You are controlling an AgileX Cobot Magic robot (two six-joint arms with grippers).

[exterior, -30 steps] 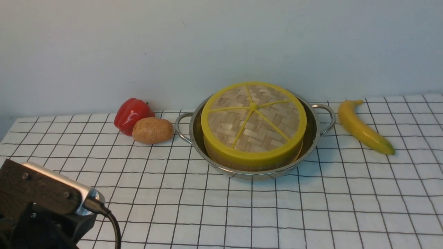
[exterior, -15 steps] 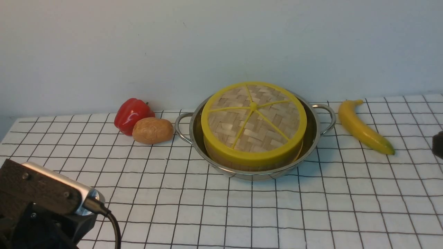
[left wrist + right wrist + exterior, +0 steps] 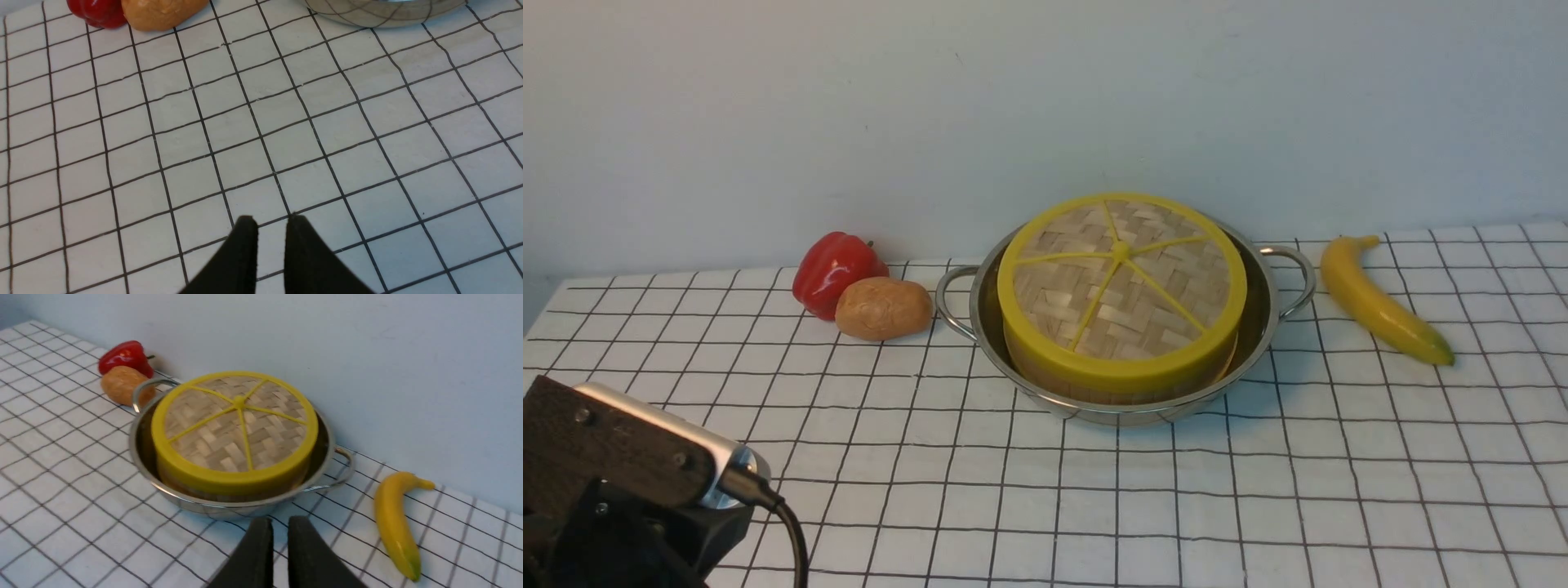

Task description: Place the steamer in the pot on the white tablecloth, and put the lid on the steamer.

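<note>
Lid (image 3: 1121, 282) sits level on steamer (image 3: 1119, 388) in pot (image 3: 1262, 314), frame centre. Left gripper (image 3: 270, 222) and right gripper (image 3: 277, 523) slightly spread, empty; keep both clear.

The pot (image 3: 1123, 400) sits on the white tablecloth (image 3: 1258, 506), toward the back, near the wall (image 3: 1013, 98). The steamer (image 3: 1119, 390) stands inside the pot, and the lid (image 3: 1121, 286) lies on top of the steamer. To the pot's left, the potato (image 3: 883, 308) lies just beside its handle, with the pepper (image 3: 833, 269) touching the potato, behind and left of it. The banana (image 3: 1380, 300) lies right of the pot.
</note>
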